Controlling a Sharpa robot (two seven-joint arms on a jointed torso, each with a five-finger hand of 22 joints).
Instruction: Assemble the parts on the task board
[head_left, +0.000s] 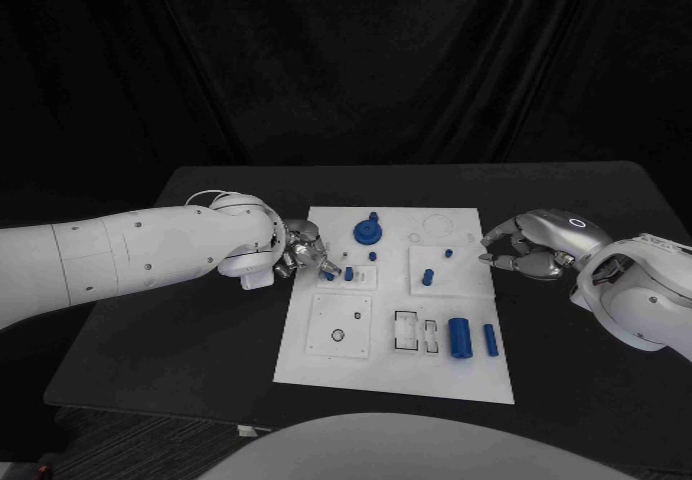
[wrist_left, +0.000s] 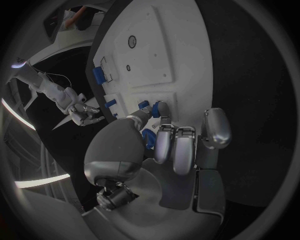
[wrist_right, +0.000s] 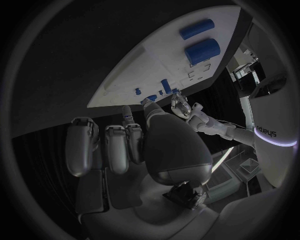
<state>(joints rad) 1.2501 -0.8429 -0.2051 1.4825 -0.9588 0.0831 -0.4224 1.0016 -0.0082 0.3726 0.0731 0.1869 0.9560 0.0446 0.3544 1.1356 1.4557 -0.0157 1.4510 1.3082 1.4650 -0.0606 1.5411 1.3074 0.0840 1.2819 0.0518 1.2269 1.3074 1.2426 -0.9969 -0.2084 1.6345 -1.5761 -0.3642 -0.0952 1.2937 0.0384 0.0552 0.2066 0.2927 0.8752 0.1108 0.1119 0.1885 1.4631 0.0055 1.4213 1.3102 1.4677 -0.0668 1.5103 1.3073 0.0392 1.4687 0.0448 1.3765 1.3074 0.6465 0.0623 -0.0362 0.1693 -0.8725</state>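
The white rectangular task board (head_left: 392, 350) lies in the middle of the black table (head_left: 173, 330), long side running away from the robot, so both arms can reach it from either flank. The left silver hand (head_left: 306, 252) sits over the board's edge at about nine o'clock from the board's centre, its fingers drawn toward a small blue peg (head_left: 348, 273) standing in a white square block there; in the left wrist view a thumb and finger come close round a small blue piece (wrist_left: 145, 105), but whether they actually pinch it I cannot tell. That stance suggests it is seating or adjusting the peg. The right silver hand (head_left: 526, 248) waits just off the board's edge at about two o'clock, fingers curled inward with nothing visibly in them, probably parked so as not to crowd the working side. At twelve o'clock a round blue disc with a knob (head_left: 369, 232) stands on the board. At about five o'clock a thick blue cylinder (head_left: 460, 337) and a thinner blue cylinder (head_left: 490, 340) lie flat side by side, apparently loose stock not yet fitted. Another small blue peg (head_left: 430, 273) stands in a second white block near the centre.
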